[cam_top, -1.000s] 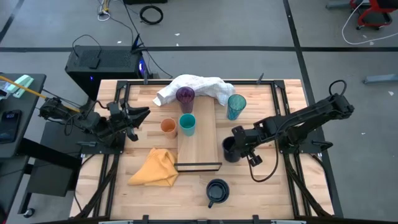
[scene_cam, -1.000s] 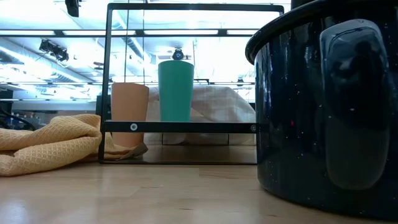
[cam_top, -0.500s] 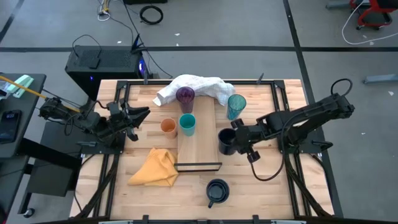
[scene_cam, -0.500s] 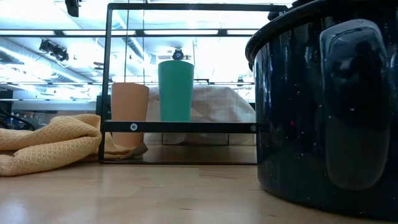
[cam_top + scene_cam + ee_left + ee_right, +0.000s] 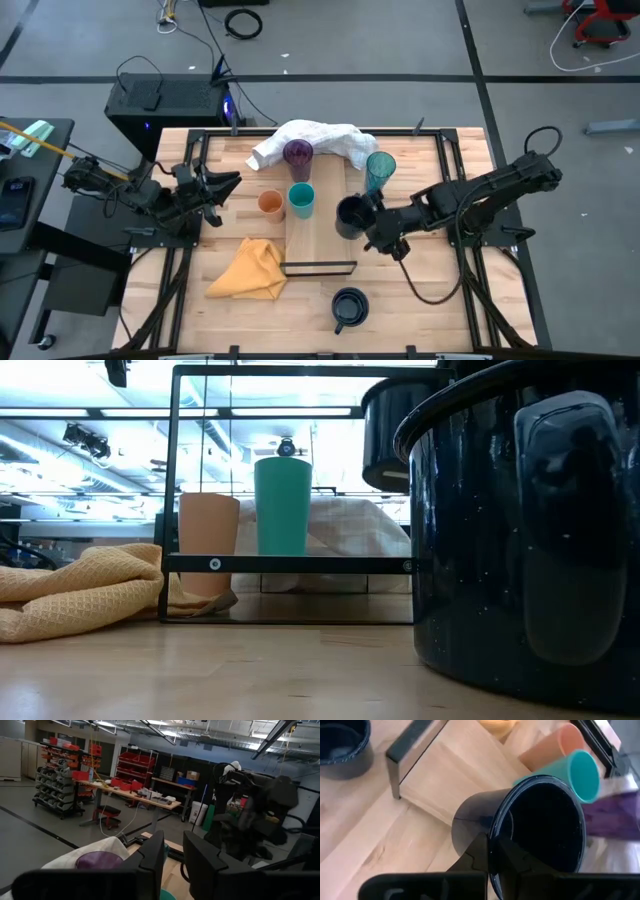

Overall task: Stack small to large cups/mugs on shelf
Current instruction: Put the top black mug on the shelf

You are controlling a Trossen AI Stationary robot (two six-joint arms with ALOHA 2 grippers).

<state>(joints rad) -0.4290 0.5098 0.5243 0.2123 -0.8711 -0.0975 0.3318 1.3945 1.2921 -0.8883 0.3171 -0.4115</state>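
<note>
The right arm's fingers were pinched on the rim of a dark navy mug, lifted at the shelf's three o'clock edge, probably so it could go on top.

One mug hangs over the right edge of the shelf, two short cups stand left of it, and another mug sits before the shelf's rimmed end.

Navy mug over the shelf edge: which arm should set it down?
Right. The right gripper already holds the navy mug by its rim at the shelf edge; the left gripper waits off to the side.
</note>
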